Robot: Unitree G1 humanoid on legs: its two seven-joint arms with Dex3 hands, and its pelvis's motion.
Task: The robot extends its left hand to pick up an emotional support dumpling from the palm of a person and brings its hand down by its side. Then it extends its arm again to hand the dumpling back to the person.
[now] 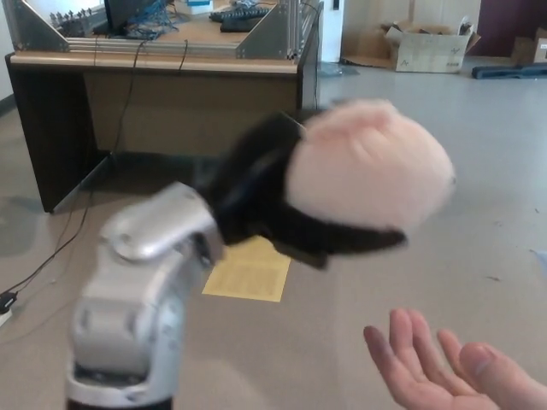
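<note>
A big pale pink plush dumpling hangs in mid-air, blurred by motion, with my left hand shut on it from below and behind. The black fingers wrap under its base. My silver left forearm comes up from the lower left. A person's bare palm lies face up at the lower right, below the dumpling and apart from it. My right hand does not show.
A dark wooden desk with metal frames and cables stands at the back left. A yellow sheet lies on the floor. A cardboard box sits far back right, and a cable trails along the floor at left.
</note>
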